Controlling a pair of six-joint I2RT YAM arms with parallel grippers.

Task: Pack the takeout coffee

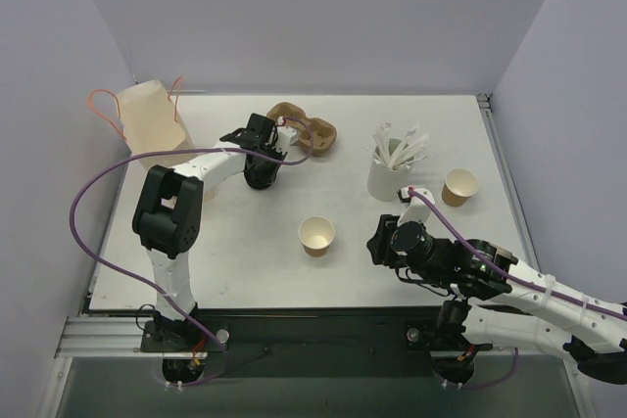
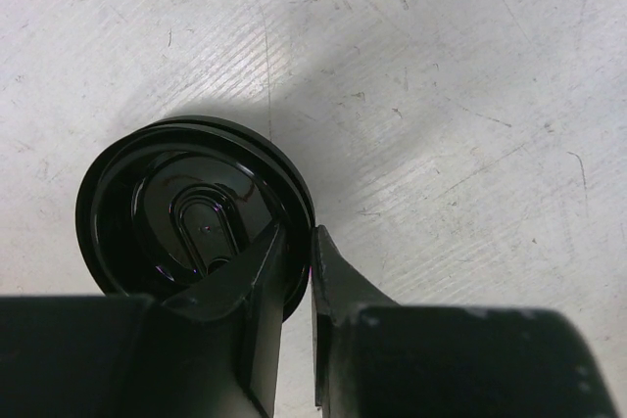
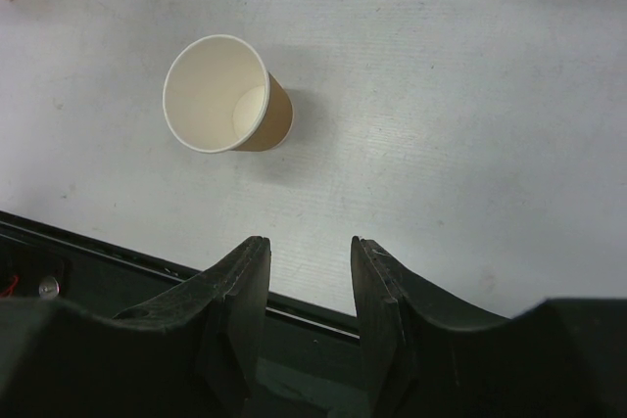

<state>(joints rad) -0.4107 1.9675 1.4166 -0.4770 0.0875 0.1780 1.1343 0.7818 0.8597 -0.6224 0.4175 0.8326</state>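
Observation:
The takeout coffee [image 1: 316,235], a small kraft cup with a white inside, stands upright near the table's front middle; in the right wrist view the cup [image 3: 227,95] is ahead and to the left. My right gripper [image 1: 376,242] [image 3: 309,247] hangs open and empty over the table's near edge, apart from the cup. My left gripper [image 1: 261,175] [image 2: 298,232] is down on the table by the cup carrier, its jaws pinched on the rim of a black lid [image 2: 186,208]: one finger inside the rim, one outside.
A second kraft cup [image 1: 458,186] stands at the right, beside a taller white cup of white sticks [image 1: 392,171]. The brown two-hole carrier [image 1: 306,132] lies at the back middle. A paper bag [image 1: 149,119] stands at the back left.

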